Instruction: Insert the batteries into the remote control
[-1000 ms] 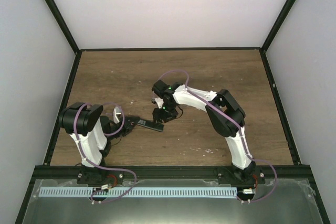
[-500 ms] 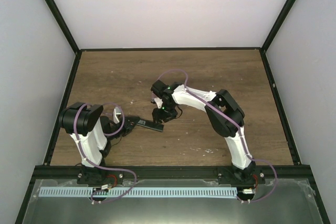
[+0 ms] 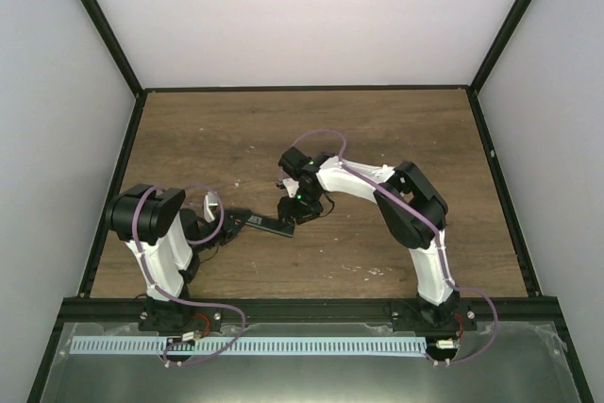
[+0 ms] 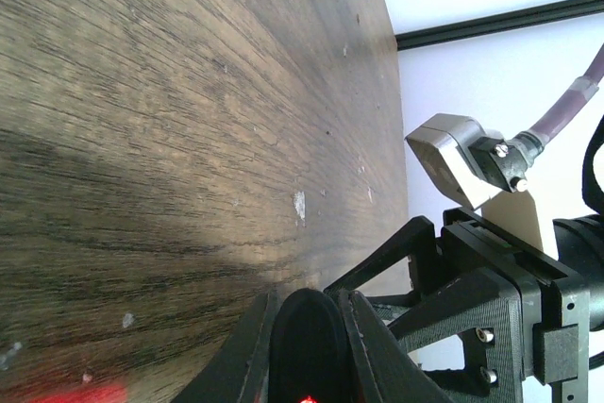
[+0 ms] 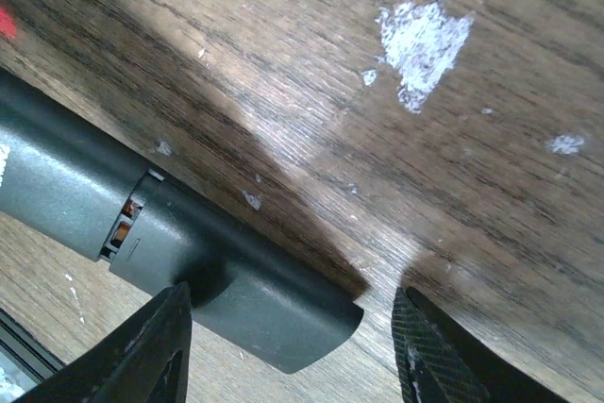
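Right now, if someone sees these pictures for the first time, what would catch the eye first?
The eye goes to the slim black remote control, left of the middle of the wooden table. The left gripper is shut on one end of it, while the right gripper hangs open over the other end. Beside that end, a white scuff marks the wood.

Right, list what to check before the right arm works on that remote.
1. Left gripper clamped on the remote control: ok.
2. Right gripper open, straddling the remote's end: ok.
3. One pad apart from the remote: ok, wood shows between them.
4. Batteries in view: not ok, only a bit of one shows through the seam.
5. Battery compartment open: cannot tell; only a seam shows.
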Tool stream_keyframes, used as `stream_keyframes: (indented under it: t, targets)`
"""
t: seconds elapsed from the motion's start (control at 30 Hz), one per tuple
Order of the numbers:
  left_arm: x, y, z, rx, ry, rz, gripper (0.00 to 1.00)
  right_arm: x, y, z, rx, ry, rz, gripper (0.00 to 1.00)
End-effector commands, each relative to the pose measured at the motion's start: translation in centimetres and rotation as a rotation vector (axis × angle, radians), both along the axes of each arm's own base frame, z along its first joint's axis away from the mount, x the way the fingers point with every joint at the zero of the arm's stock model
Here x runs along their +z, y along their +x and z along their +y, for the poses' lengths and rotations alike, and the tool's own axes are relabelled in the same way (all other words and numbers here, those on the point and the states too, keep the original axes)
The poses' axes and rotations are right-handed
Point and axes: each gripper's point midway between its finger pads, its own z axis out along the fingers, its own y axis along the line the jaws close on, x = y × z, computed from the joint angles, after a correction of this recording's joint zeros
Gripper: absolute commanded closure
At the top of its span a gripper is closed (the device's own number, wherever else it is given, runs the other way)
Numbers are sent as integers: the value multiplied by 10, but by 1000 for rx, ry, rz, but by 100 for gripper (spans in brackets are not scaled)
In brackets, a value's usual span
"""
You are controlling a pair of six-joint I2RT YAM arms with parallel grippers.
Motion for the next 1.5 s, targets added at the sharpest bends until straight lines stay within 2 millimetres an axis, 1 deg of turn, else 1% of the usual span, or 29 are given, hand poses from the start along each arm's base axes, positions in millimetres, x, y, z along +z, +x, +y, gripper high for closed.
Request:
stream_keyframes:
  t: [0.0, 0.23, 0.43, 0.63, 0.8, 1.03, 1.2, 1.3, 1.47]
  targets:
    - [11, 1, 1, -3, 38, -106, 100, 3, -15, 1, 8, 24, 53, 50]
    - [10, 0, 0, -7, 38, -103, 100, -1, -22, 1, 13, 37, 85, 54]
    - [11, 0, 0, -6, 37, -107, 100, -2, -19, 5, 17, 42, 90, 57]
    - [12, 0, 0, -12, 35, -111, 100, -5, -14, 11, 23, 43, 90, 58]
    - [13, 0, -2, -20, 32, -113, 100, -8, -9, 19, 36, 56, 91, 58]
    - [13, -1, -3, -31, 31, -114, 100, -2, 1, 35, 58, 107, 71, 58]
    - [16, -1, -3, -30, 27, -121, 100, 0, 1, 43, 67, 140, 75, 59]
    - [18, -1, -4, -31, 23, -128, 100, 2, 5, 48, 74, 158, 50, 58]
    - [16, -2, -5, -37, 21, -119, 100, 5, 12, 58, 95, 191, 2, 58]
